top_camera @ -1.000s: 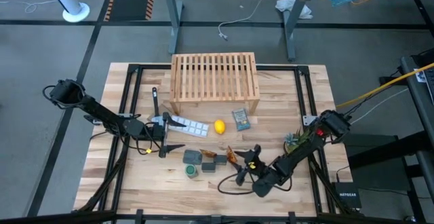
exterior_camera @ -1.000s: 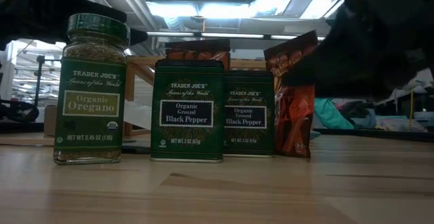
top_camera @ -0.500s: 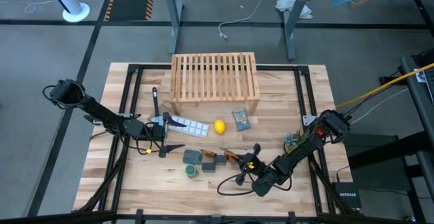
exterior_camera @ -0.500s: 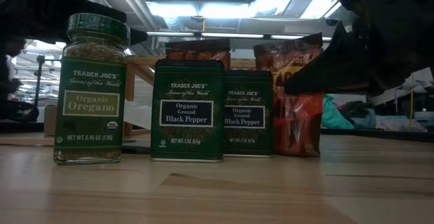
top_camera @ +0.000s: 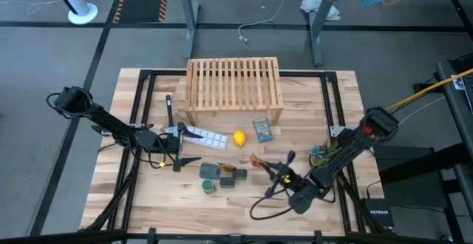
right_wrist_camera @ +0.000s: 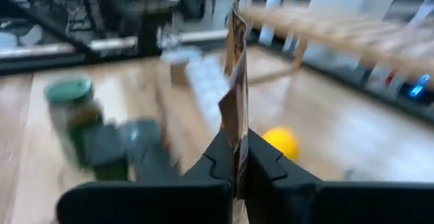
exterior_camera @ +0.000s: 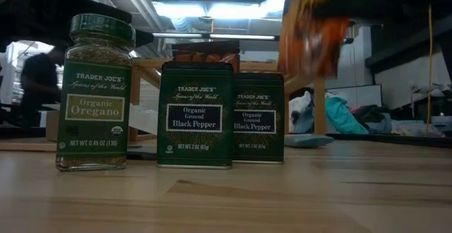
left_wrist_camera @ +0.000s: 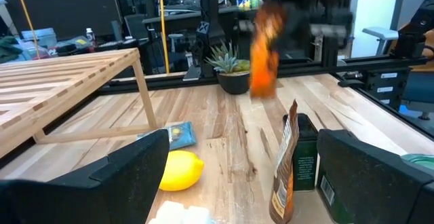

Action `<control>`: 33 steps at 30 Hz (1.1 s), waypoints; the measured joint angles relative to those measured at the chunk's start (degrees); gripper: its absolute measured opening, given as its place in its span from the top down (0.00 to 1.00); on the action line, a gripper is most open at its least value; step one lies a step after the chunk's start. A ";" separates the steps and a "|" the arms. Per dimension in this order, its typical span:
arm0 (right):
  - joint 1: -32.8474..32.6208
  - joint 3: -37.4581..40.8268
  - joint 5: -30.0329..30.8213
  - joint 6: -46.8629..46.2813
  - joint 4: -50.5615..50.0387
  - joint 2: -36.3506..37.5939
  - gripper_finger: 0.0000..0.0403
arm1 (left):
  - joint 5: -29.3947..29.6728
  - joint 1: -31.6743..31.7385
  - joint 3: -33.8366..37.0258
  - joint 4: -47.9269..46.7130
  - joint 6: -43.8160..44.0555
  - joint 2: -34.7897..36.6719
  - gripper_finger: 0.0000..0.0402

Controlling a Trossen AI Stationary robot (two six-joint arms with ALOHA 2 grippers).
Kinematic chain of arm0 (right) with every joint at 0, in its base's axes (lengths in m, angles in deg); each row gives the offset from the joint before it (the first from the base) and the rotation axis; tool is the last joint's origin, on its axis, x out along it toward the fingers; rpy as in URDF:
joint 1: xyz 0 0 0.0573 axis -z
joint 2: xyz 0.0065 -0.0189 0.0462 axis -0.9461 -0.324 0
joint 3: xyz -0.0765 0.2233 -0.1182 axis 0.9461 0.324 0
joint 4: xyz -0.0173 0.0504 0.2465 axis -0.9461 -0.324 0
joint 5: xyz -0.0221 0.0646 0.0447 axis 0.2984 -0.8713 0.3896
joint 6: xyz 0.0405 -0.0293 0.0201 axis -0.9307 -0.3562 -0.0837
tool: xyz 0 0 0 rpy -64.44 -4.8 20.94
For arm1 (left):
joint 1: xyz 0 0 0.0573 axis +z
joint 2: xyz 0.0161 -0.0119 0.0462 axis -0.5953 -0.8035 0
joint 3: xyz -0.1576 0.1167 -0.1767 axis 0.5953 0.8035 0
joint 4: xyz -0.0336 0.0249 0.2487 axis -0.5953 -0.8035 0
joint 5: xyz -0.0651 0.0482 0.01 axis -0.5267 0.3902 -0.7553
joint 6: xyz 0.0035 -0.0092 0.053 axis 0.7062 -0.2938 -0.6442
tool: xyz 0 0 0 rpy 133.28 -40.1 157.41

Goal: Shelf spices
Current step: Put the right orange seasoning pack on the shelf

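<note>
The shelf (top_camera: 233,89) stands at the table's far middle. Near the front stand the oregano jar (exterior_camera: 95,92) and two dark pepper boxes (exterior_camera: 195,116) (exterior_camera: 259,116), with one orange-brown packet (exterior_camera: 206,51) upright behind them. My right gripper (top_camera: 267,167) is shut on a second orange-brown packet (top_camera: 257,160), which hangs blurred above the table (exterior_camera: 311,28). My left gripper (top_camera: 179,139) waits open at the table's left, level, facing the spices. My right gripper pinches the packet between its two fingers (right_wrist_camera: 224,157), which close on the packet's flat faces near one edge (right_wrist_camera: 235,132). The fingers come about level from the table's near right. The packet stands on edge beyond the fingers, lifted clear of the table.
A lemon (top_camera: 239,137), a blue-grey flat packet (top_camera: 261,129) and a white segmented strip (top_camera: 208,137) lie in front of the shelf. A small potted plant (top_camera: 322,154) stands at the right, close to my right arm. A person shows in the room behind the table (exterior_camera: 39,78).
My right gripper has shut on the orange-brown packet that stood to the right of the pepper boxes. It then rose and drew a little toward the table's right, rolling as it went. The packet has come up off the table and hangs clear of it.
</note>
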 joint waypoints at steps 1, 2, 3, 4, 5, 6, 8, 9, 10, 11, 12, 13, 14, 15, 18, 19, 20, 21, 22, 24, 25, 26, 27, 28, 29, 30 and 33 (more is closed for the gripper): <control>0.07 0.00 1.04 2.40 0.07 1.57 0.97 | 0.01 0.00 0.00 -0.02 0.00 0.00 0.08; 0.26 0.00 1.74 4.93 0.13 3.10 0.97 | 0.00 0.00 0.00 -0.02 -0.04 0.00 0.08; 0.53 0.00 2.24 7.55 0.08 4.66 0.97 | 0.02 0.00 0.00 0.00 -0.10 0.00 0.08; 1.01 0.00 2.71 10.34 0.10 6.13 0.97 | 0.02 0.00 0.00 -0.01 -0.30 0.00 0.08; 1.56 0.00 2.88 13.23 0.14 7.51 0.98 | 0.02 0.01 0.00 -0.01 -0.48 0.00 0.08; 2.24 0.00 2.89 15.88 0.14 8.93 0.98 | 0.00 0.00 0.00 0.01 -0.71 0.00 0.08; 3.88 0.00 3.00 20.50 0.33 11.50 0.98 | 0.00 0.00 0.00 0.04 -1.11 0.00 0.08; 4.88 0.00 2.89 22.61 0.39 12.86 0.98 | 0.00 0.00 0.00 0.07 -1.14 0.00 0.08; 5.91 0.00 2.36 24.47 0.39 14.02 0.98 | 0.02 0.02 0.00 0.07 -1.16 0.00 0.08; 7.15 0.00 1.49 26.18 0.44 15.17 0.98 | 0.02 0.02 0.00 0.09 -1.14 0.00 0.08; 8.48 0.00 0.43 27.61 0.43 16.38 0.98 | 0.02 0.02 0.00 0.15 -1.14 0.00 0.08; 9.78 0.00 -0.86 28.98 0.45 17.47 0.98 | 0.01 0.00 0.00 0.15 -1.14 0.00 0.08; 11.32 0.00 -2.33 30.17 0.46 18.53 0.98 | 0.00 0.00 0.00 0.15 -1.14 0.00 0.08; 13.05 0.00 -4.09 31.21 0.48 19.55 0.98 | 0.00 0.02 0.00 0.15 -1.14 0.00 0.08; 18.56 0.00 -10.87 34.29 0.76 22.24 0.98 | 0.01 0.01 0.00 0.24 -1.14 0.00 0.08; 20.56 0.00 -13.81 35.44 1.35 22.94 0.98 | 0.00 0.00 0.00 0.25 -1.14 0.00 0.08; 22.68 0.00 -16.69 36.59 2.32 23.48 0.98 | 0.01 0.01 0.00 0.26 -1.14 0.00 0.08; 24.75 0.00 -19.69 37.70 3.72 23.82 0.98 | 0.02 0.02 0.00 0.26 -1.14 0.00 0.08; 26.86 0.00 -23.11 38.75 5.30 24.01 0.98 | 0.00 0.00 0.00 0.28 -1.14 0.00 0.08; 31.17 0.00 -29.94 40.61 8.52 24.04 0.98 | 0.01 0.02 0.00 0.28 -1.14 0.00 0.08; 33.17 0.00 -33.16 40.91 9.75 24.04 0.98 | 0.02 0.00 0.00 0.26 -1.14 0.00 0.08; 35.26 0.00 -35.88 41.03 10.61 24.04 0.98 | 0.02 0.00 0.00 0.27 -1.14 0.00 0.08; 37.29 0.00 -38.29 41.05 11.10 24.04 0.98 | 0.02 0.00 0.00 0.28 -1.14 0.00 0.08; 39.22 0.00 -40.42 41.04 11.12 24.04 0.98 | 0.02 0.01 -0.01 0.28 -1.14 0.00 0.08; 41.13 0.00 -41.97 41.05 10.88 24.04 0.98 | 0.02 0.01 -0.01 0.27 -1.14 0.00 0.08; 42.85 0.00 -43.38 41.05 10.51 24.04 0.98 | 0.02 0.02 -0.02 0.28 -1.14 0.00 0.08; 47.48 0.00 -48.61 40.45 9.42 24.02 0.98 | 0.02 0.00 -0.01 0.26 -1.14 0.00 0.08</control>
